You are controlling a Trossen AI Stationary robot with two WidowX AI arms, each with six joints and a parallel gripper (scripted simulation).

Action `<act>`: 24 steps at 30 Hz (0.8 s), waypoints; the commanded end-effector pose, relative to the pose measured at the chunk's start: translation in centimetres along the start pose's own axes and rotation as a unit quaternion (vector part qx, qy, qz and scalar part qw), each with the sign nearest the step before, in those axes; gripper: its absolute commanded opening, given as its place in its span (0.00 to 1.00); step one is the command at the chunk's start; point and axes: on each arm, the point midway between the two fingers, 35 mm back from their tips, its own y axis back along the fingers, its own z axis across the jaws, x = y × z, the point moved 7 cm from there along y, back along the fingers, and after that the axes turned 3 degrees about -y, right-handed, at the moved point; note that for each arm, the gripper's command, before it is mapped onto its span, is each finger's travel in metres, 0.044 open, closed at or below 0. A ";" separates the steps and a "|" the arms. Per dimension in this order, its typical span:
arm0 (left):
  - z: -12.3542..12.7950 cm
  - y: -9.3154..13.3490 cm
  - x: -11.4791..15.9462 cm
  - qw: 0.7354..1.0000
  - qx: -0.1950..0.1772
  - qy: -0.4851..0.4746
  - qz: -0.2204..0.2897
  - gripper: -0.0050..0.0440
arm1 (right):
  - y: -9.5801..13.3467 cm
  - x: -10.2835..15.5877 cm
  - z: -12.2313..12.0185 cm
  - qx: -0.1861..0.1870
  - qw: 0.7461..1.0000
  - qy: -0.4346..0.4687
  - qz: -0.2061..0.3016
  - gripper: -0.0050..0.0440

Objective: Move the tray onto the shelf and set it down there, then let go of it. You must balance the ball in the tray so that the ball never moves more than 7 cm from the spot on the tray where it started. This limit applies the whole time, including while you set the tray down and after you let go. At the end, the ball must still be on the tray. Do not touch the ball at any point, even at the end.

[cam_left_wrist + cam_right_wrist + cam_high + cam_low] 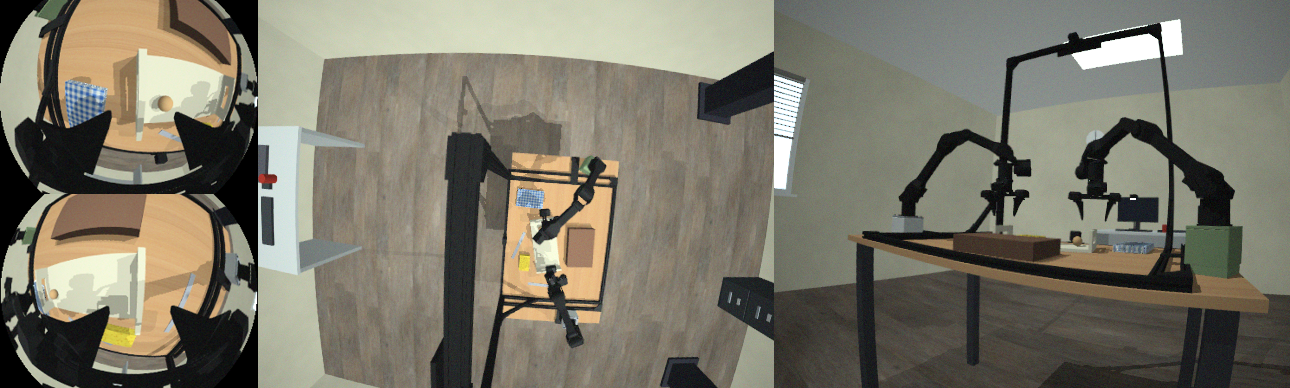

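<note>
The cream tray (553,250) (1094,239) (140,95) (141,289) lies on the table, with an upright slotted wall at each end. The tan ball (1077,241) (165,103) (54,294) rests in it near the left arm's end; in the top view it is hidden. A low brown block (580,247) (1004,245) (201,26) (104,213), seemingly the shelf, stands beside the tray. My left gripper (1094,219) (145,115) is open and empty, pointing down above the ball-end wall. My right gripper (1005,215) (141,309) is open and empty, pointing down above the other end wall.
A blue checkered box (530,198) (1133,247) (86,101) lies beyond the ball end. A yellow block (524,262) (119,336) and a pale strip (518,245) (170,135) lie along the tray's side. Another strip (182,300) lies beyond the right end. Black frame bars edge the table.
</note>
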 end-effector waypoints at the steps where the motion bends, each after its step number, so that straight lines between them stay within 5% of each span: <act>1: -0.2 -0.2 0.4 1.000 -0.010 0.014 -0.005 0.92 | -0.6 0.3 0.2 0.014 1.000 -0.009 -0.002 0.92; 6: -0.2 -0.2 0.0 1.000 -0.010 0.015 -0.005 0.92 | -0.6 0.7 0.1 0.014 1.000 -0.009 -0.002 0.92; 17: 0.5 -0.2 -5.3 1.000 -0.010 0.015 -0.005 0.92 | -0.6 6.4 -0.6 0.014 1.000 -0.009 -0.002 0.92; 24: 0.5 -1.2 -5.9 1.000 -0.010 0.015 -0.005 0.92 | -1.6 6.8 -0.3 0.014 1.000 -0.009 -0.002 0.92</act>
